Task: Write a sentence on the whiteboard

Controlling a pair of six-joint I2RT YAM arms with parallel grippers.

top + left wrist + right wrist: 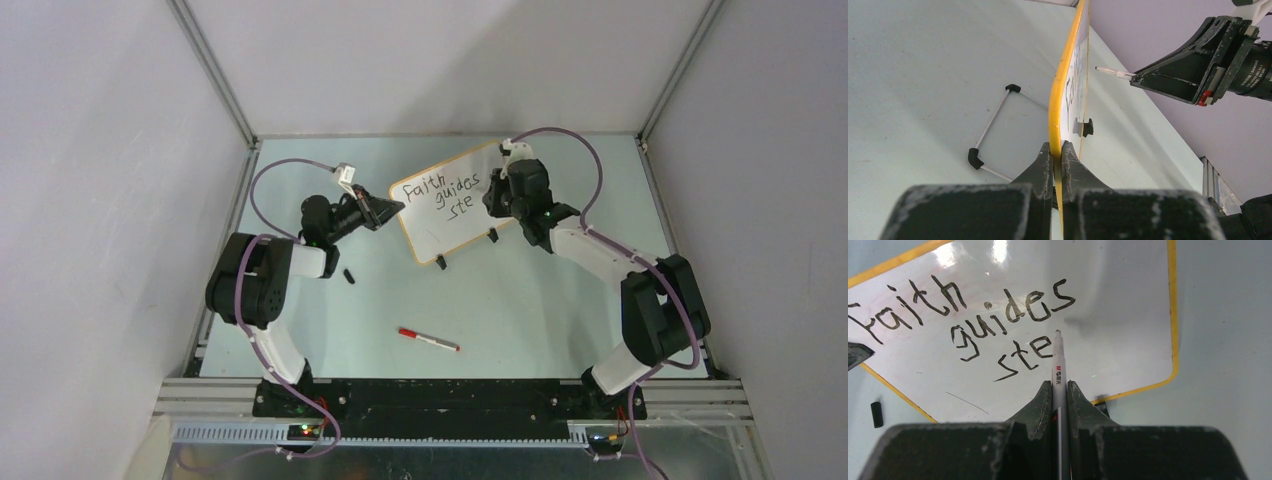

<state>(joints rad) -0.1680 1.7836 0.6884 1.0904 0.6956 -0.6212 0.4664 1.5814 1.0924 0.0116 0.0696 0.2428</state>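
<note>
The whiteboard (447, 205) stands tilted on its black clip feet near the back of the table, orange frame around a glossy white face. Black lettering, the sentence (973, 327), reads "faith guides ste" in three staggered lines. My left gripper (1057, 148) is shut on the whiteboard's orange edge (1055, 100), one finger on each face. My right gripper (1059, 385) is shut on a white marker (1058, 367). The marker's tip sits a little off the board face just right of the "e" in "ste". In the top view the right gripper (497, 195) is at the board's right edge.
A red-capped marker (428, 339) lies on the table in front, between the arms. A small black cap (349, 276) lies near the left arm. The whiteboard's white wire stand (993, 130) with black corner pieces shows behind it. Grey walls enclose the table.
</note>
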